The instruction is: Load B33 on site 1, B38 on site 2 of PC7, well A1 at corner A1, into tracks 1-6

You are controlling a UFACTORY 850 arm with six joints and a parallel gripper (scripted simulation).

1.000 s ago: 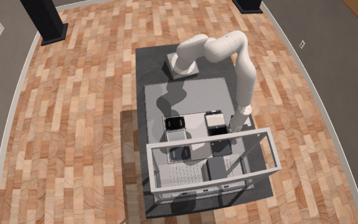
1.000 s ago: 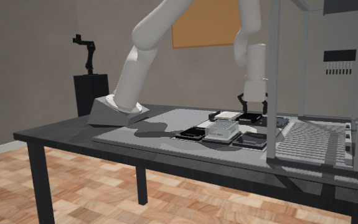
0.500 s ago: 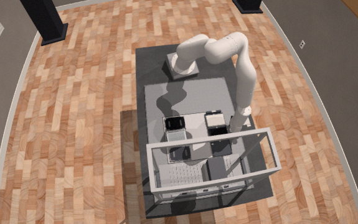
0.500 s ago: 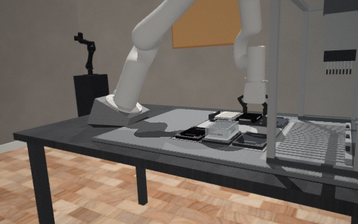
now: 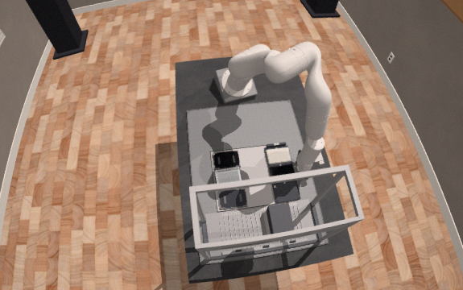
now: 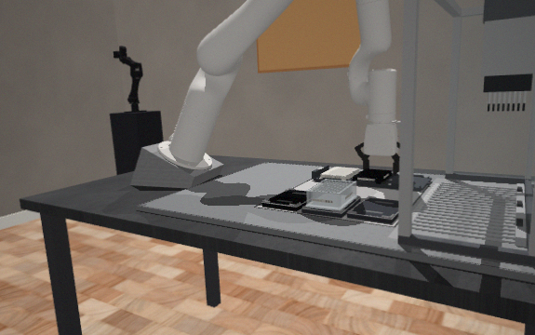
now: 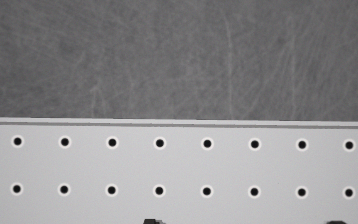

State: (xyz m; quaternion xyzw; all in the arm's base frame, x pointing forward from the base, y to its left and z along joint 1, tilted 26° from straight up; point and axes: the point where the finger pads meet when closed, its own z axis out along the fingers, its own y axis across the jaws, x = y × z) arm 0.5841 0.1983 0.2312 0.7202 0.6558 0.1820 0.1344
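Surroundings: instrument frame post (image 6: 408, 116) stands just right of the gripper (image 6: 379, 164).
Claw: fingers wide apart, nothing between, low beside carrier PC7 (image 6: 418, 182).
Plate: white, dotted with wells (image 7: 180, 170), on the carrier's near site.

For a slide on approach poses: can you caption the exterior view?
Open gripper hangs low beside the carrier and a white plate, near the instrument frame.

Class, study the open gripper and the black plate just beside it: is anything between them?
Nothing visible. The open gripper hangs beside the black plate with only air between them. The white plate lies beside it, toward the arm's base, outside the fingers.
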